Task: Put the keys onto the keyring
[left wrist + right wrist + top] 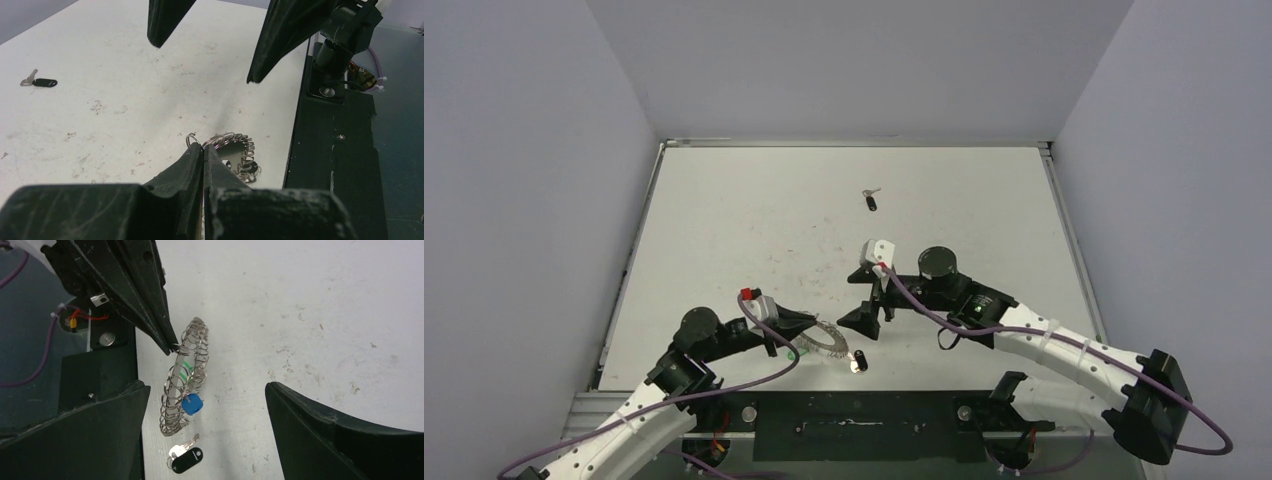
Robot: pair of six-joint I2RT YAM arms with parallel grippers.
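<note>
The keyring is pinched at its rim by the left gripper, whose jaws are together, at the table's near edge. The right gripper is held agape above. One black key lies just beside the ring, seemingly unthreaded; the far key lies well apart. Threading has begun, and grasping the keyring with the right gripper is called for next.

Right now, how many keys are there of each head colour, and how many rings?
Black-headed keys: 2
Blue-headed key: 1
Green-headed key: 1, mostly hidden behind the ring's loops
Keyring: 1
Total: 5
</note>
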